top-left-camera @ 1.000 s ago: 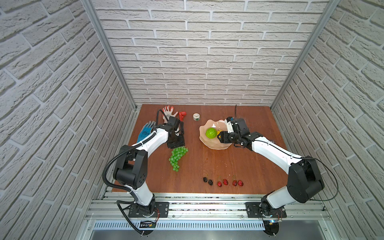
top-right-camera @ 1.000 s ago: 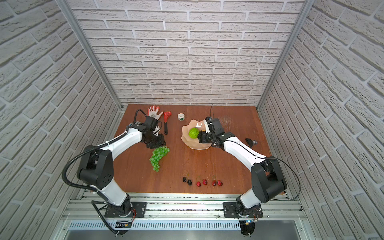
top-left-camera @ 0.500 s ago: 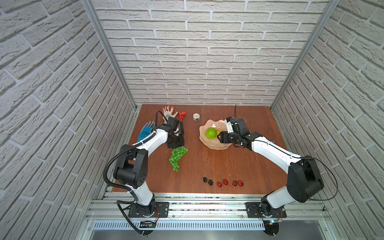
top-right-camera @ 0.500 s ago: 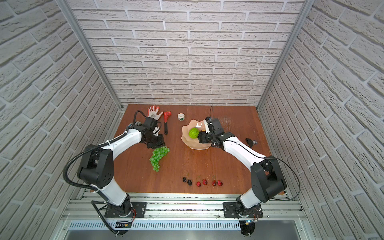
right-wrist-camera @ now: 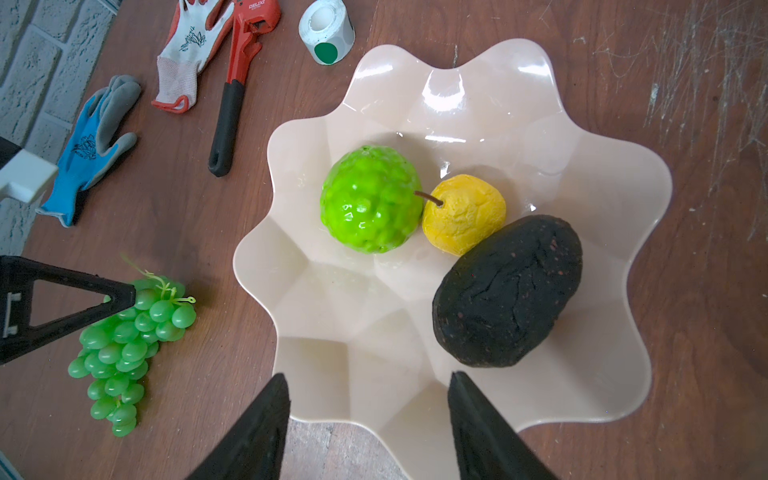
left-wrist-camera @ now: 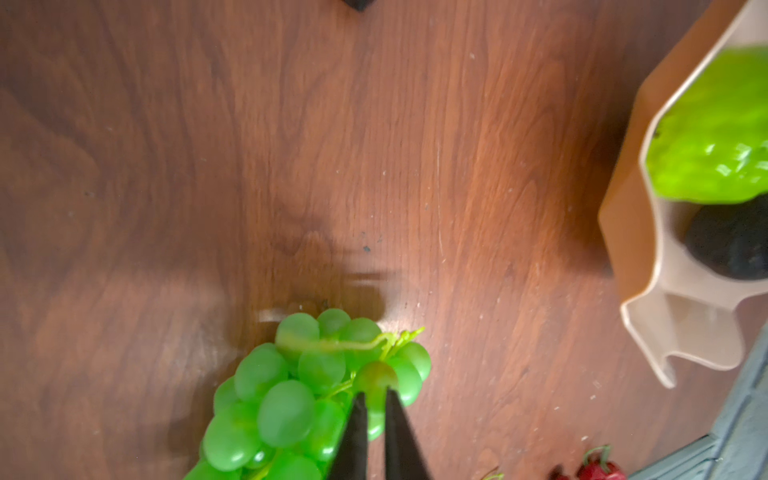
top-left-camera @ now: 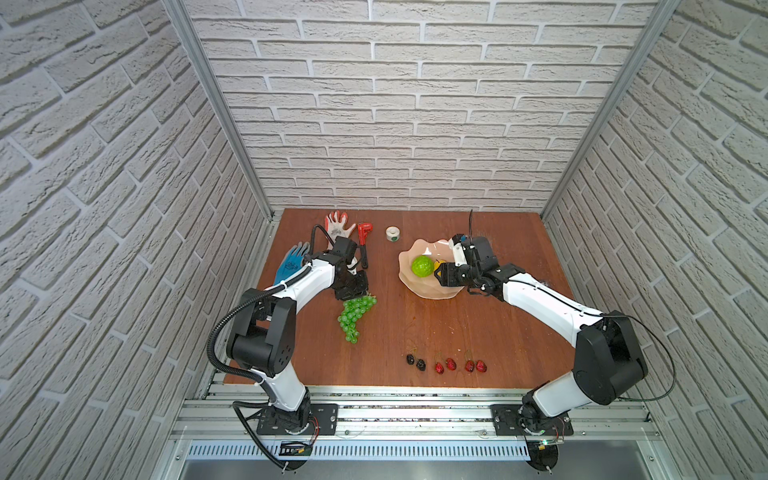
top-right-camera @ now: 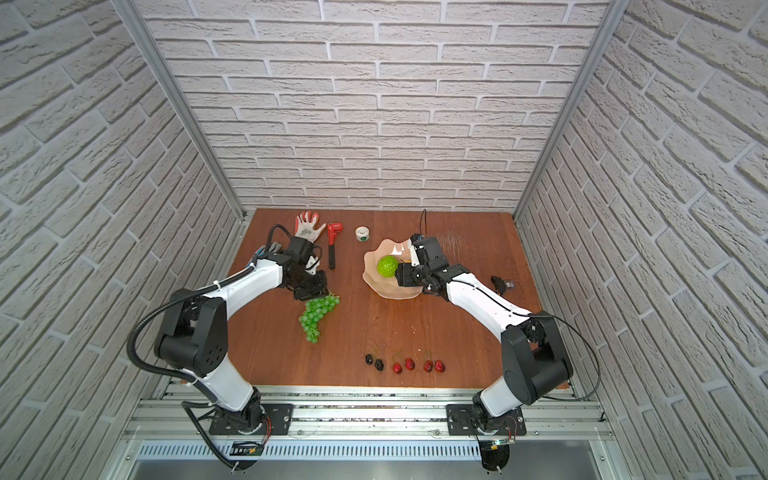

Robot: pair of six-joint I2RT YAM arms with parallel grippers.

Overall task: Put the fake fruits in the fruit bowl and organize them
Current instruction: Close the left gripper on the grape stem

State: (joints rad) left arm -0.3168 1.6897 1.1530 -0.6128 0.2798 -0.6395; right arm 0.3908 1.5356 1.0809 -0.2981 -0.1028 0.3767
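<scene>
**Reaching for grapes left of the bowl**

Reaches green grape bunch [top-left-camera: 353, 316] at its stem end with left gripper [left-wrist-camera: 374, 399], jaws clenched. Cannot tell whether stem or 1 grape, if either, is caught.

Lies on the table [top-left-camera: 415, 328], well left of the fruit bowl [right-wrist-camera: 478, 58]: stem end nearer the bowl, tail trailing away from it. Likely calls for a lift and a carry rightward, left arm nearer.

Hangs right gripper [right-wrist-camera: 369, 376] over the bowl's near rim, jaws apart, empty.

Inside the bowl: bumpy lime-green ball [right-wrist-camera: 370, 199], small yellow fruit with a stalk [right-wrist-camera: 463, 220], dark avocado [right-wrist-camera: 507, 291]. In front of the bowl, well apart: 3 berry pairs [top-left-camera: 444, 365].

Hidden in both top views: the jaw tips, under the left wrist. Blurred in the left wrist view: the grapes.
</scene>
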